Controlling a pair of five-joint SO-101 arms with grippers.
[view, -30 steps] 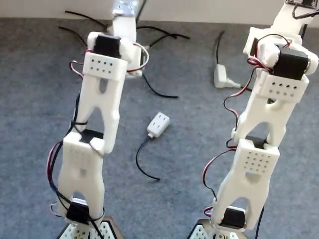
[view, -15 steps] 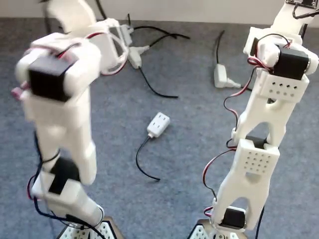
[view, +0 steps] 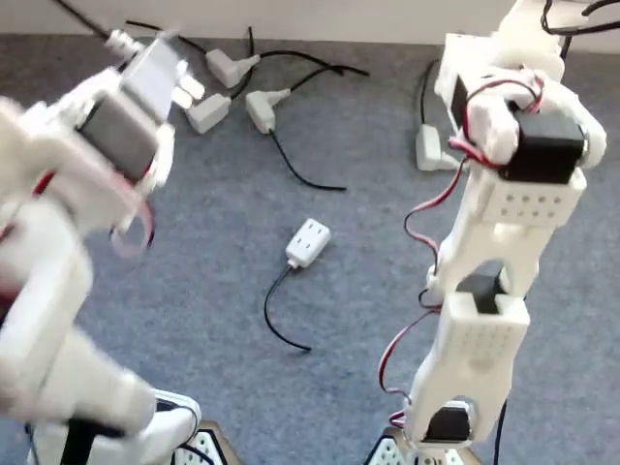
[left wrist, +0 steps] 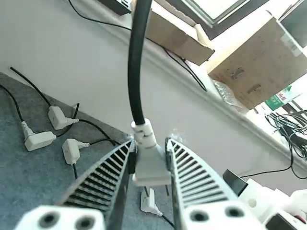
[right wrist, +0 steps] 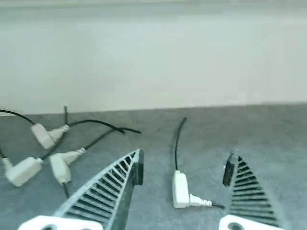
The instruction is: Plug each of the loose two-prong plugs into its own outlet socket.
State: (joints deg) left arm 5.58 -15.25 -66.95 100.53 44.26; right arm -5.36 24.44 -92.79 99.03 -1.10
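Note:
My left gripper (left wrist: 149, 143) is shut on a white two-prong plug (left wrist: 149, 165), held up off the carpet, its black cable (left wrist: 136, 62) running away from the fingers. The left arm (view: 102, 136) stands raised at the far left. Three white outlet sockets with plugs (view: 225, 66) already in them lie at the back of the carpet, and another such pair lies by the right arm (view: 513, 184). The free white outlet socket (view: 308, 242) rests mid-carpet. My right gripper (right wrist: 184, 155) is open above that lone pair (right wrist: 181, 191).
Black cables (view: 310, 70) tangle along the back wall. A thin black cord (view: 276, 315) trails from the outlet toward the front. Grey carpet (view: 320, 387) lies between the two arm bases. Cardboard boxes (left wrist: 249, 72) sit on a ledge behind the wall.
The left arm has swung up and to the left away from the back sockets, carrying one plug with it and uncovering those sockets. The right arm has shifted slightly left.

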